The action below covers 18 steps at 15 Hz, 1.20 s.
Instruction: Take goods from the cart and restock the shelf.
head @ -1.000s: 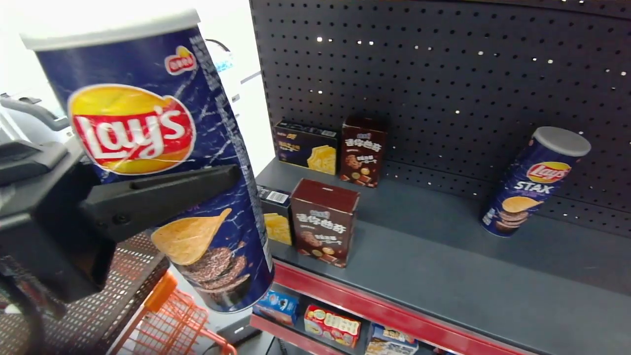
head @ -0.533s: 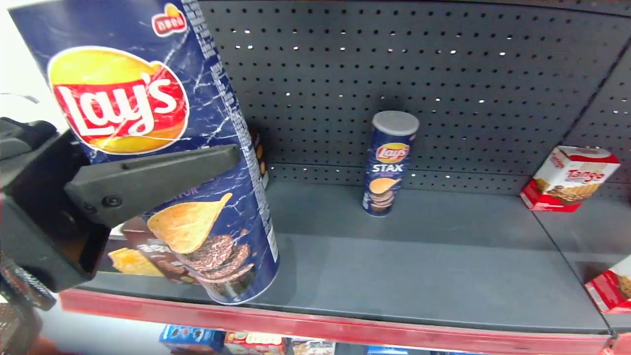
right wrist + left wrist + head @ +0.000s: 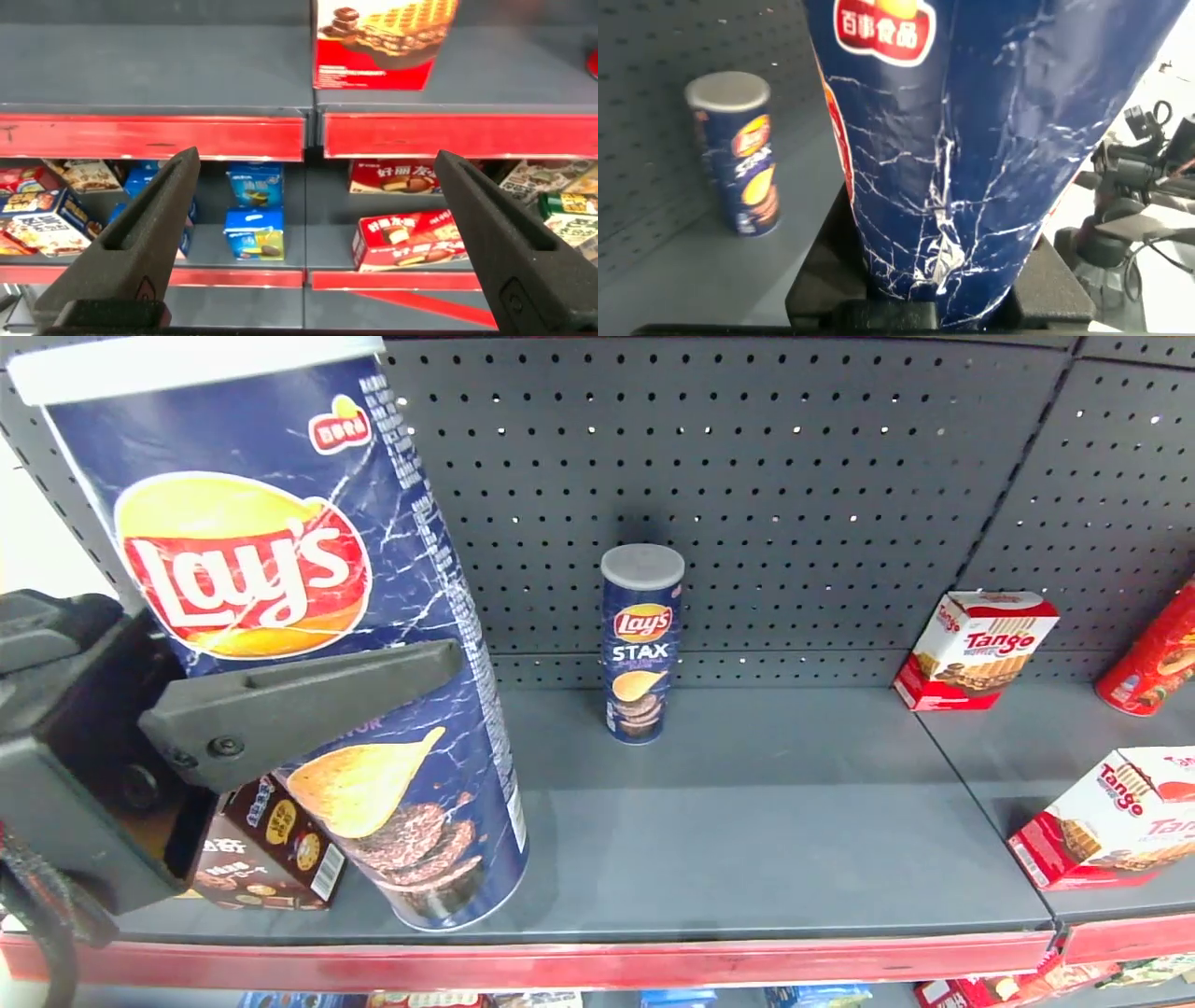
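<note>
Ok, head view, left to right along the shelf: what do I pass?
Held can → standing can → wafer box → red can

Logo print on held can (image 3: 280,616), shelf can (image 3: 640,644), red-white box (image 3: 976,649).

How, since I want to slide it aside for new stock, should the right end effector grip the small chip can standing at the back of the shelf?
Grip the small chip can around its mid-body, coming from the front with the right end effector open across its width. It stands upright, a round tube with bare shelf on both sides and pegboard close behind.
</note>
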Tool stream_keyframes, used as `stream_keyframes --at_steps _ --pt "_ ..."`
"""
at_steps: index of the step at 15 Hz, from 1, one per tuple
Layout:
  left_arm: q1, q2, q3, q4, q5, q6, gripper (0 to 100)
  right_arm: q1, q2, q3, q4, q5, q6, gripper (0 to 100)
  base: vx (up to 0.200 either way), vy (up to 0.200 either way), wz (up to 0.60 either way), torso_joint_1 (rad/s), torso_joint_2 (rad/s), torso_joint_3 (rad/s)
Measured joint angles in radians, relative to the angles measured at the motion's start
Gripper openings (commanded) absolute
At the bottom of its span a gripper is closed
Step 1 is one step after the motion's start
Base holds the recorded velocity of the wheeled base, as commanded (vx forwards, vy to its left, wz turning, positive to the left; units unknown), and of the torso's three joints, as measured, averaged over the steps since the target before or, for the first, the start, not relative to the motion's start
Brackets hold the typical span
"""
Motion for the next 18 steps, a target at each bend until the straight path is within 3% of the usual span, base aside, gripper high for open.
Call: stream_keyframes --at_steps 12,15,18 --pt "0.005 0.004 -0.015 0.006 0.026 0.019 0 0.001 0.01 -0.003 0.0 -0.001 0.003 100 0.0 0.0 0.0 0.0 0.0 0.0" --pt "0.006 0.032 -0.018 0.001 0.038 0.02 0 0.015 0.109 -0.114 -0.01 0.021 0.066 100 0.0 0.0 0.0 0.0 0.0 0.0" --pt "0.013 0.07 -0.047 -0.004 0.038 0.021 0 0.066 0.356 -0.266 -0.069 0.099 0.013 100 0.0 0.0 0.0 0.0 0.0 0.0"
